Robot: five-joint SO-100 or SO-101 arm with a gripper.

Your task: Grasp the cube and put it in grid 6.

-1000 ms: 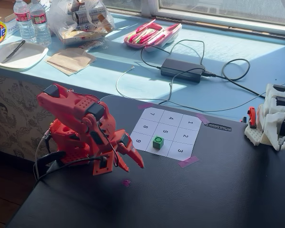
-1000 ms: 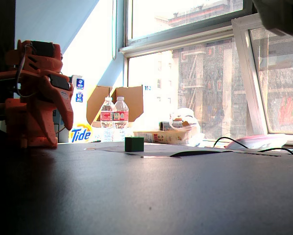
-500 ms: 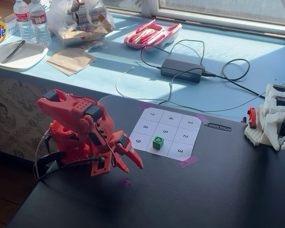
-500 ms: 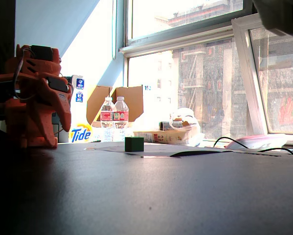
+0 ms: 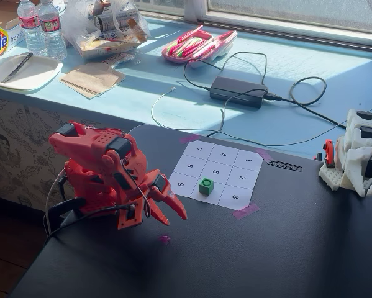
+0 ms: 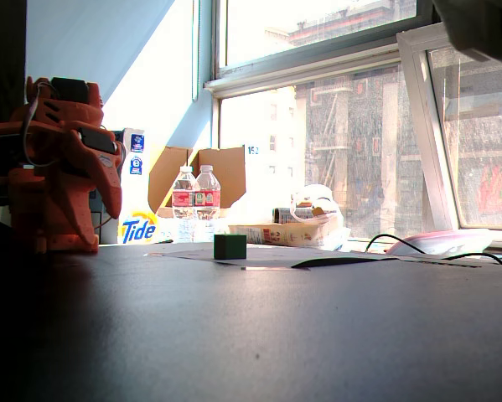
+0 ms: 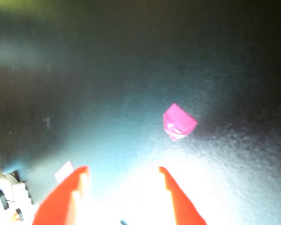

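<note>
The small green cube (image 5: 206,186) stands on the white numbered grid sheet (image 5: 226,162), in the front-row cell between 9 and 3, and it covers that cell's number. It also shows in a fixed view (image 6: 230,245) on the sheet. My red arm is folded at the left of the black table. My gripper (image 5: 176,218) points down at the table, left of the sheet and apart from the cube. In the wrist view the gripper (image 7: 123,169) is open and empty, with bare table between its red fingers (image 7: 65,199). The cube is out of the wrist view.
A scrap of pink tape (image 7: 178,123) lies on the table just ahead of the jaws; it also shows in a fixed view (image 5: 165,238). A white arm (image 5: 359,155) stands at the table's right edge. A power adapter (image 5: 238,91) with cables, bottles (image 5: 41,25) and a plate lie on the blue ledge behind.
</note>
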